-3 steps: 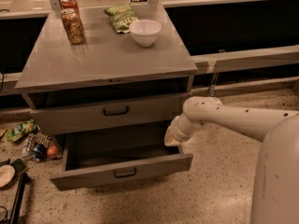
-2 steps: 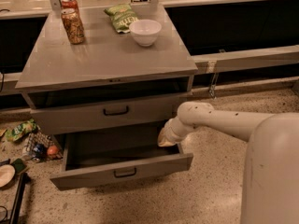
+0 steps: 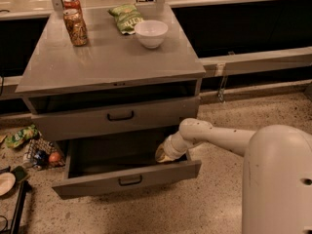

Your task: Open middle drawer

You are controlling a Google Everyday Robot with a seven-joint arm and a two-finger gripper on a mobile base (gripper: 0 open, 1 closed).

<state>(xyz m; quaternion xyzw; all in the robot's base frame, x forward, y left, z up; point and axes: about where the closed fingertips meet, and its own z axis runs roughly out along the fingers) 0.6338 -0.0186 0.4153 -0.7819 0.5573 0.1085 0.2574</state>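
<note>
The middle drawer (image 3: 97, 184) is a wide grey drawer with a small black handle (image 3: 130, 180). It stands pulled out from the grey cabinet (image 3: 112, 65), and its deep tray is open to view and looks empty. My gripper (image 3: 162, 156) reaches from the right on my white arm (image 3: 219, 136). It sits inside the tray at the right front corner, just behind the front panel. Another drawer (image 3: 120, 115) above it, with a black handle, is pushed in.
Two cans (image 3: 74, 26), a green chip bag (image 3: 126, 17) and a white bowl (image 3: 150, 33) stand on the cabinet top. Litter (image 3: 29, 145) and a white dish (image 3: 6, 183) lie on the floor at left. My white body (image 3: 278, 179) fills the lower right.
My gripper has moved left and down, from beside the drawer's right side into the tray's right front corner. The drawer has stayed pulled out.
</note>
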